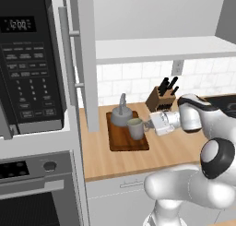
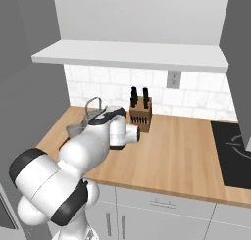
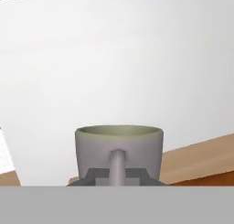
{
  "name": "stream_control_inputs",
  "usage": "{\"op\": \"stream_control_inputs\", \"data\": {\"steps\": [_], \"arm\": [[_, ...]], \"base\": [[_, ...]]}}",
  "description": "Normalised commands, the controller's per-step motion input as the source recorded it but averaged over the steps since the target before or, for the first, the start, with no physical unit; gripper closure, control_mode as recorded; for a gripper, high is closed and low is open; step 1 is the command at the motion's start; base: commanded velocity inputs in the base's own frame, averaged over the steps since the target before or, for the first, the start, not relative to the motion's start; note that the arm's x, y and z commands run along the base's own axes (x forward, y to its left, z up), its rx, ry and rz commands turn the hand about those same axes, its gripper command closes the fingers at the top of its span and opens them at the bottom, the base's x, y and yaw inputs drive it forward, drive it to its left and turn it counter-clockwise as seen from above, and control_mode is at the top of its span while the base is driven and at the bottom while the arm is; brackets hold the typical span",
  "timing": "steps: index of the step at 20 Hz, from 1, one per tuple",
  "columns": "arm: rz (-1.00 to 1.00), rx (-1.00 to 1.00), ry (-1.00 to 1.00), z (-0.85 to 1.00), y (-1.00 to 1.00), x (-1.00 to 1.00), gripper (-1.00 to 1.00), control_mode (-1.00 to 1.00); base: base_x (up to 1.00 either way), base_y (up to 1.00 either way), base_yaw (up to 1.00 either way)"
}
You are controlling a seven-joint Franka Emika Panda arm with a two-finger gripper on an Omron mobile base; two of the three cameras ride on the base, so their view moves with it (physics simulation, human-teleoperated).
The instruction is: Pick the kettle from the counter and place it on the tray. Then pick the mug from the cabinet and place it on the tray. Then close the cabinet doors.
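Observation:
The greyish-green mug [image 1: 135, 128] hangs upright over the right half of the dark brown tray [image 1: 122, 144]. My gripper [image 1: 147, 125] reaches in from the right and is shut on its side handle. In the hand view the mug [image 3: 119, 145] is straight ahead, with its handle between my fingertips [image 3: 97, 174]. I cannot tell whether its base touches the tray. The grey kettle [image 1: 120, 115] stands on the tray's back left, just behind the mug. In the right base view my arm hides most of the tray; the kettle's arched handle [image 2: 93, 106] shows above it. The cabinet door [image 1: 87, 59] stands open.
A knife block [image 1: 162, 98] stands on the light wood counter [image 1: 179, 149] behind my wrist, against the tiled wall. A microwave [image 1: 27, 63] and oven [image 1: 32, 193] column fills the left. The cabinet's pale shelf [image 1: 161, 49] runs above. A black cooktop [image 2: 235, 151] lies far right.

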Motion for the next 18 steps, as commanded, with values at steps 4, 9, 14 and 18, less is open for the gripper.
{"op": "stream_control_inputs", "data": {"steps": [4,9,14,18], "arm": [[0.00,0.00,-0.14,-0.29,0.00,0.20,1.00,-1.00],[0.00,0.00,-0.06,-0.23,0.01,0.22,1.00,-1.00],[0.00,0.00,-0.01,-0.16,0.15,0.24,1.00,-1.00],[0.00,0.00,0.00,-0.21,0.17,0.25,1.00,-1.00]], "base": [[0.00,0.00,0.00],[0.00,0.00,0.00],[0.00,0.00,0.00],[0.00,0.00,0.00]]}}
